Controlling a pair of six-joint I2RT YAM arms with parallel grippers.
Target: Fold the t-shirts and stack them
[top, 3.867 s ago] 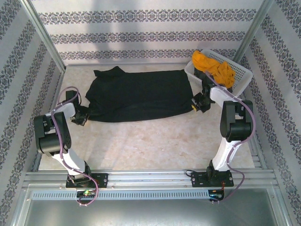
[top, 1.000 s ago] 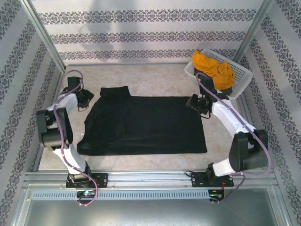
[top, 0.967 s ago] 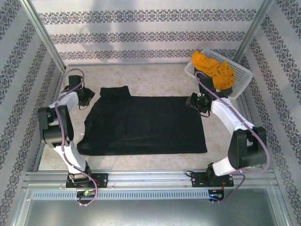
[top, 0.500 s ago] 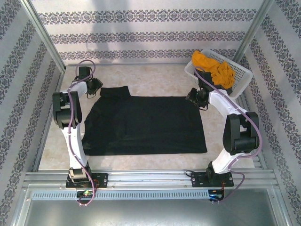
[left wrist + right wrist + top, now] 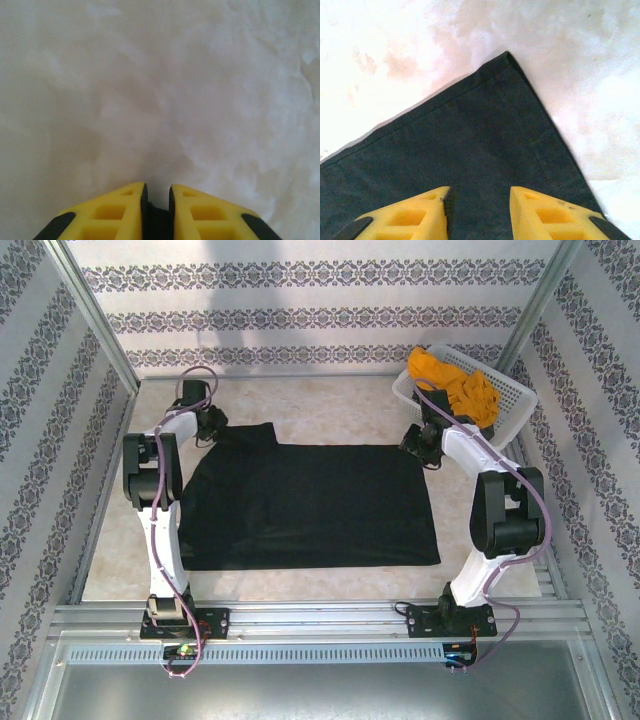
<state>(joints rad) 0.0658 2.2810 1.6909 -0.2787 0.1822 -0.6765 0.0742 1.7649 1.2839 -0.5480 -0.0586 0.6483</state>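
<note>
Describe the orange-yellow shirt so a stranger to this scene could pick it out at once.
Start at the pale table, where a large black t-shirt lies spread flat in the middle. At the table's far right corner stands a white lattice basket; the orange-yellow shirt is heaped and crumpled in it. It is the one bright-coloured cloth on the table.

We see bare surface [image 5: 330, 405] along the back and the front, with room to pass there. The black t-shirt [image 5: 310, 505] covers the middle (flat and low). The white basket [image 5: 516, 406] blocks the back right corner. Walls [image 5: 320, 310] close three sides.
</note>
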